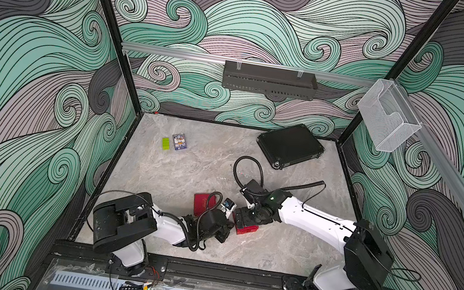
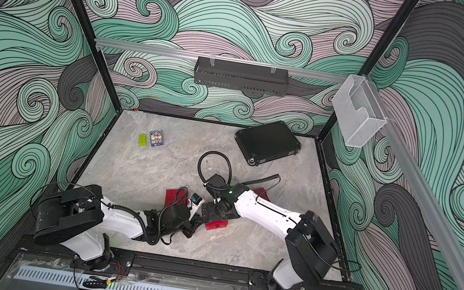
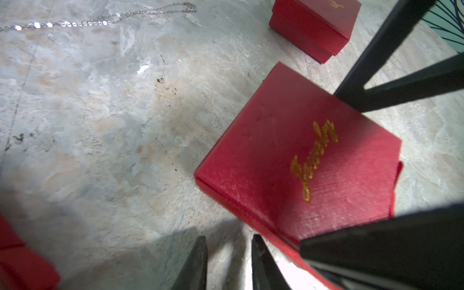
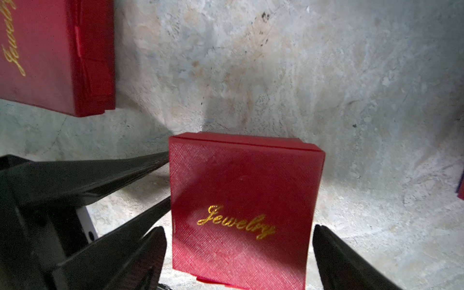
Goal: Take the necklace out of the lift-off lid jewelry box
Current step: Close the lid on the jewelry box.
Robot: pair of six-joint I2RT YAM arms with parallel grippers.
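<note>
R claw [image 4: 239,229] hangs over the small red box [image 4: 243,200], jaws spread wide w/ one finger each side of it. A thin gap shows on both sides, so it grips nothing. The box's lid is on, gold "Jewelry" lettering facing up. L claw [image 3: 228,241] sits just beside that box in both top views. Its fingers [image 3: 198,258] stand only a little apart w/ bare table [image 3: 113,125] btwn them, and it holds nothing. Black wedge-shaped parts of the L arm reach to the box's side in the R wrist view; can't tell if they touch. Next out, just past the L claw, a flat red box [image 3: 288,150] lies flat on the table, also lettered "Jewelry", one corner looking crumpled. Beyond it the necklace [image 3: 100,22], a thin silver chain, lies strung out on the bare table, outside every box and well apart from them; in the top views it's only a faint glint. Another small red box [image 3: 313,25], lid on, stands near the R arm's forearm, partly hidden by it in a top view [image 2: 262,191]. Far side of the table: green block [image 1: 166,144] and card pack [image 1: 179,141] side by side, and a black case [image 1: 290,145] near the back corner.
</note>
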